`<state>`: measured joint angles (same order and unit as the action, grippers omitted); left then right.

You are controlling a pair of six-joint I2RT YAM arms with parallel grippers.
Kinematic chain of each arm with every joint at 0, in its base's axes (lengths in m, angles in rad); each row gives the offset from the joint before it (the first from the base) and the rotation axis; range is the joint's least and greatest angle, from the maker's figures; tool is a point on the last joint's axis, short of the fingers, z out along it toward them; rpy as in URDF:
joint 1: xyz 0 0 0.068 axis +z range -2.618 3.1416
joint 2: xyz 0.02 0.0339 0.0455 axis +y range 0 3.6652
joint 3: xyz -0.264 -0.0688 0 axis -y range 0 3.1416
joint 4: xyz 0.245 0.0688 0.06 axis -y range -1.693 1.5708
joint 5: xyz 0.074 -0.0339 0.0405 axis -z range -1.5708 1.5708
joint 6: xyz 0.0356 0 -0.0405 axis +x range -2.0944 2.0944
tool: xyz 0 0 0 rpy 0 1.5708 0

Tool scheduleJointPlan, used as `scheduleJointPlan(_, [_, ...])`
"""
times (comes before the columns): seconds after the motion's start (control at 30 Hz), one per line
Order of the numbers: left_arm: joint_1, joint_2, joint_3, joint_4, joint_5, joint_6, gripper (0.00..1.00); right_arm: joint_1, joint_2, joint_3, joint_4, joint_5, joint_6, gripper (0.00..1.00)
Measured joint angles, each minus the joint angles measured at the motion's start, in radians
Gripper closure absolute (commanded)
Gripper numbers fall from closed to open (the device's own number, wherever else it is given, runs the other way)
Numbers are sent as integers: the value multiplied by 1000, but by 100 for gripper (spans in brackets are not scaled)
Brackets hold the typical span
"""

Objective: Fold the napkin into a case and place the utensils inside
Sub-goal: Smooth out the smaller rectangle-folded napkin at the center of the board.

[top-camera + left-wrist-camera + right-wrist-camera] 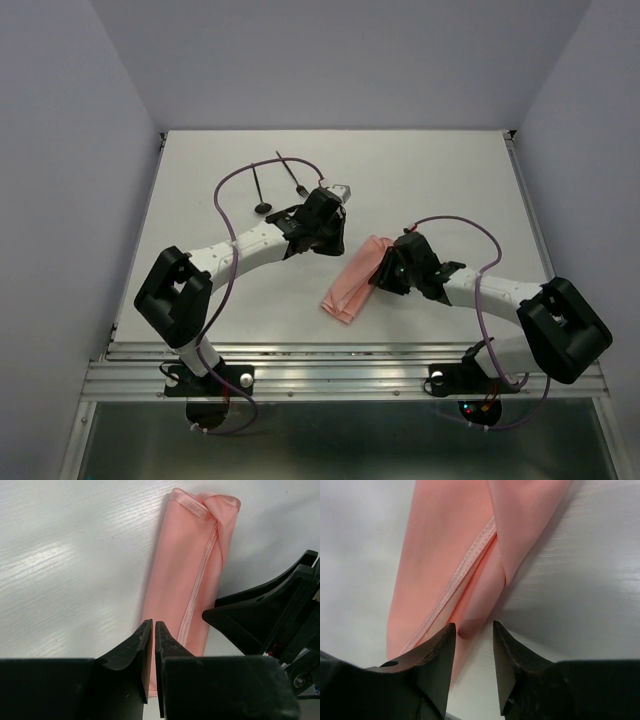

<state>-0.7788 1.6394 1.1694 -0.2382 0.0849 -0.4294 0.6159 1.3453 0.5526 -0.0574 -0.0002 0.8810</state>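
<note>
Snagging a loose flap, the barely parted left fingers point(132, 650) or spread right fingers point(435, 655) on either long side could pull open the narrow folded pale salmon-pink fabric napkin point(352, 285) lying on the white surface point(450, 180).

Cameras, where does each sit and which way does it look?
Top external: above and behind, looking down at the table; left arm and right arm show.
Left wrist: on the left arm, looking past the left gripper at the napkin.
Right wrist: on the right arm, looking past the right gripper at the napkin's end.
Shared: all see the napkin.
</note>
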Motion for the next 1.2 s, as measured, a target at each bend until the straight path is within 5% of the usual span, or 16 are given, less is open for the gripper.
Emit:
scheduleJointPlan(0.33, [0,-11,-14,11,-50,6,86,0,37,-12,44,14,-1,97])
scheduleJointPlan(0.77, [-89,31,6,-18,-200,50,82,-21,161,90,74,57,-101,99])
scheduleJointPlan(1.07, [-174,97,19,-27,-229,74,42,-61,177,103,88,51,-133,99])
scheduleJointPlan(1.2, [-186,103,19,-24,-234,93,41,-75,177,103,88,44,-143,99])
